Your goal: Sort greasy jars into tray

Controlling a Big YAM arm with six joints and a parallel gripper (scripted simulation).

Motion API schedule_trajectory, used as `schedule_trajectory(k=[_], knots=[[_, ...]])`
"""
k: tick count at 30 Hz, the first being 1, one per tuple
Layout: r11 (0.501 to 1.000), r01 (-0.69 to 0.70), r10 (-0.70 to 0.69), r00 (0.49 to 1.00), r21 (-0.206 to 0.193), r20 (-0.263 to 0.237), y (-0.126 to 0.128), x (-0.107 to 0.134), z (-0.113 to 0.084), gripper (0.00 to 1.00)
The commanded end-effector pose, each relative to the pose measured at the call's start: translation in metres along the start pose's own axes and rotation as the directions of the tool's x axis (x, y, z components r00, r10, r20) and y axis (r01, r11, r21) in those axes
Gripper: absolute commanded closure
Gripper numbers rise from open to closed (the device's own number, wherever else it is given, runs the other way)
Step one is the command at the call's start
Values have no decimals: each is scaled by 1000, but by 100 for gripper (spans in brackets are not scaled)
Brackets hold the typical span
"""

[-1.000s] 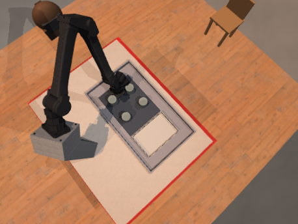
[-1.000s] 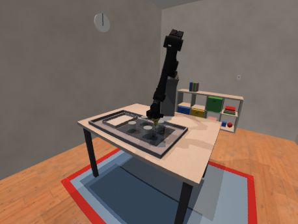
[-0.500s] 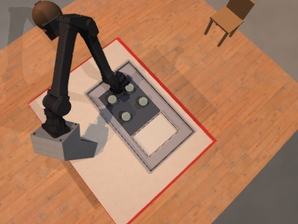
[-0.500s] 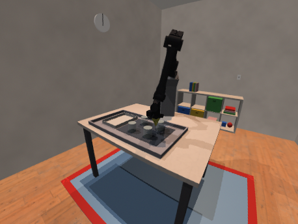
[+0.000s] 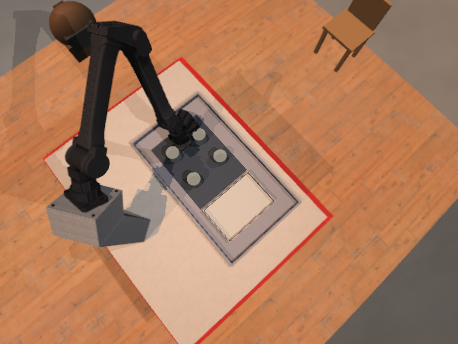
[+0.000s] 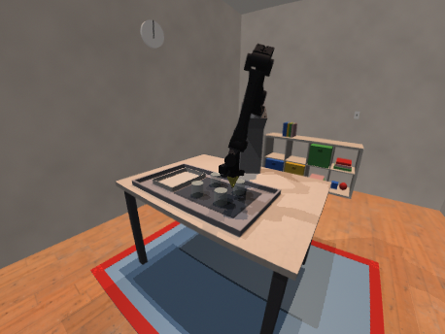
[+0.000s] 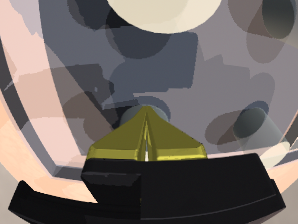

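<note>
Four glass jars stand mouth down on the dark drying mat [image 5: 222, 179] [image 7: 180, 70]: one at the back [image 5: 199, 134], one at the left [image 5: 172, 152], one at the right [image 5: 219, 156] and one at the front [image 5: 193, 178] nearest the tray. My gripper [image 5: 180, 139] [image 6: 233, 183] [image 7: 146, 112] is shut on nothing, its yellow tips pressed together low over the mat between the back and left jars. The white tray [image 5: 239, 205] [image 6: 172, 180] beside the mat holds nothing.
A dark raised frame [image 5: 292, 202] borders the steel top around mat and tray. The arm's base block [image 5: 85, 217] stands at the table's left. A wooden chair [image 5: 352, 27] and a shelf with coloured boxes [image 6: 316, 157] stand away from the table.
</note>
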State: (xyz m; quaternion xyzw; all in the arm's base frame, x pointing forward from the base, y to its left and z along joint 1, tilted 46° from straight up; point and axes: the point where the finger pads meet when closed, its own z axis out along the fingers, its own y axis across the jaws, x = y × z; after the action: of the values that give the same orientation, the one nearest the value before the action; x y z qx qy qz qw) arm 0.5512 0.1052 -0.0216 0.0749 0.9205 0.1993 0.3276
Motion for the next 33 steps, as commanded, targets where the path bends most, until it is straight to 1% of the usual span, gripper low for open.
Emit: schedule_trajectory(k=[1, 33], knots=[[1000, -2, 2, 1000, -7, 12, 6, -1, -4, 100], [1000, -2, 2, 1000, -7, 12, 6, 2, -4, 100]])
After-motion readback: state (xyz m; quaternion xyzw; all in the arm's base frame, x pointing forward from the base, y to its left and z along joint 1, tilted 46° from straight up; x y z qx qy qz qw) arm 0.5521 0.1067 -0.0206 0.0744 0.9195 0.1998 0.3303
